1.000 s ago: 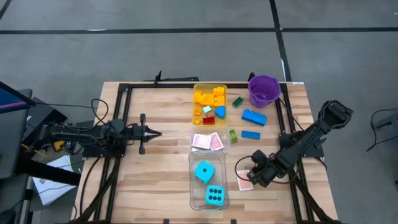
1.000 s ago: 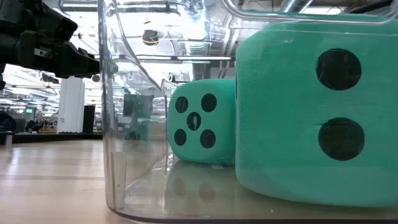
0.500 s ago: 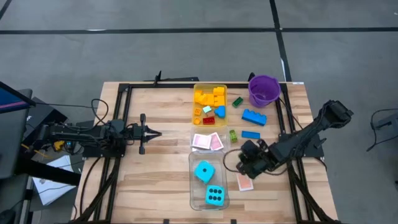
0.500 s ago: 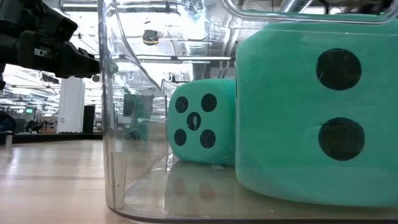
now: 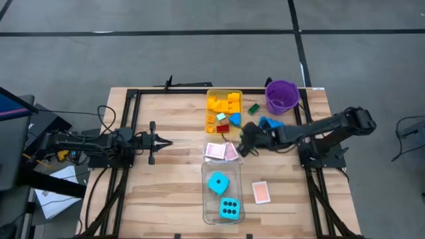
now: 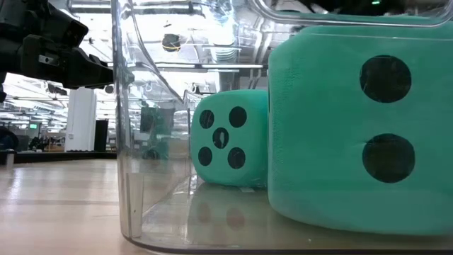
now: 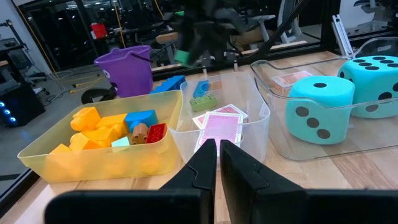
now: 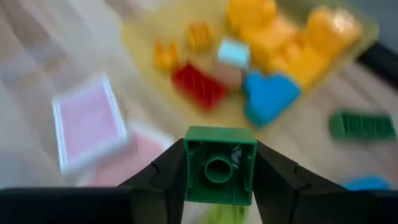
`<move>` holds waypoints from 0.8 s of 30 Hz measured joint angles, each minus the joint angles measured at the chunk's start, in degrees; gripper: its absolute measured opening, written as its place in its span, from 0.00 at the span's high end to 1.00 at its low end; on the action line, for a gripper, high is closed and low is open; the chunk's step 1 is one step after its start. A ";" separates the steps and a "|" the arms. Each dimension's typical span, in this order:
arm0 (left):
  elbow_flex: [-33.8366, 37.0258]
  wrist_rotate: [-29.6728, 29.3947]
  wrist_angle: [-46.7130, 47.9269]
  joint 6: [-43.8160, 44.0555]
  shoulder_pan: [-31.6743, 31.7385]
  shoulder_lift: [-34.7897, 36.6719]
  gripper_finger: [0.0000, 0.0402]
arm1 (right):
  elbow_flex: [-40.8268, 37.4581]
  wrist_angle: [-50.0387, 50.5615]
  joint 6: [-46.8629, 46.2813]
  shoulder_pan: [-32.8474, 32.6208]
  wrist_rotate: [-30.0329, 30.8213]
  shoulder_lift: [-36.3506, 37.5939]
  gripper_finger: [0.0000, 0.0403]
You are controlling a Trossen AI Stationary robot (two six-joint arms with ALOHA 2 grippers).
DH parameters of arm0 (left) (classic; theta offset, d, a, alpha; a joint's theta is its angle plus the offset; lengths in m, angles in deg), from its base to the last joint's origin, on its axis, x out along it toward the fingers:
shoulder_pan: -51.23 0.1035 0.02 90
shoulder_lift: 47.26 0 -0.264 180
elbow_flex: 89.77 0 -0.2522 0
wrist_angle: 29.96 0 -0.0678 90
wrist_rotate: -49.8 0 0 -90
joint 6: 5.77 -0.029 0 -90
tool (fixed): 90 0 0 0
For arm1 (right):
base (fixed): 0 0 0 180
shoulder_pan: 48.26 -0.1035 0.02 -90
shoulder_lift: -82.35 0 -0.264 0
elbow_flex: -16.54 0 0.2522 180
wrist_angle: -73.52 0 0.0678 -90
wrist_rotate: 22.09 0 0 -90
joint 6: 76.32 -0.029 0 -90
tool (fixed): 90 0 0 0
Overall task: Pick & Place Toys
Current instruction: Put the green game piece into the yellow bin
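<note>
My right gripper [image 8: 219, 163] is shut on a small green brick [image 8: 219, 171]. In the high view it hangs [image 5: 244, 140] over the table's middle, between the clear tray of pink-backed cards [image 5: 221, 151] and the yellow tray [image 5: 214, 93] of bricks. Two cyan dice [image 5: 218, 182] [image 5: 230, 209] sit in a clear tray nearer the front edge. One card [image 5: 261, 192] lies flat on the wood. A dark green brick [image 5: 254, 108] and a blue brick [image 5: 267, 122] rest on the table. My left gripper [image 5: 169, 143] waits at the left, shut on nothing. My right gripper pinches the green brick by two opposite side walls [image 8: 190, 169], one finger on each. The fingers slant down from the table's right side. The brick is lifted clear of the table, and its hollow underside faces the wrist camera.
The purple bucket [image 5: 281, 97] stands at the far right, behind my right arm. Black rails [image 5: 126, 166] run along the table's left and right sides. Bare wood lies near the front left.
My right gripper has swung from the front right, beside the loose card, toward the far and left edges and has risen, rolling its wrist. It now hangs over the middle by the card tray. The loose card is uncovered where it lay.
</note>
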 joint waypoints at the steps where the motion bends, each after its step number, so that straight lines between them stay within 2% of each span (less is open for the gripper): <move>1: 0.00 -0.02 -0.01 0.00 -0.01 0.01 0.96 | 0.30 -2.12 2.28 1.46 -0.41 0.02 0.66; 9: 0.00 -0.02 0.00 0.00 -0.02 0.02 0.96 | 1.55 -14.46 14.49 11.91 -6.99 0.04 0.66; 17: -0.02 -0.02 -0.02 0.00 0.00 0.00 0.96 | 1.55 -18.20 17.68 20.16 -13.87 0.04 0.66; 24: -0.01 -0.02 -0.02 0.01 -0.01 0.01 0.96 | 1.53 -23.00 18.84 22.76 -19.83 -4.09 0.66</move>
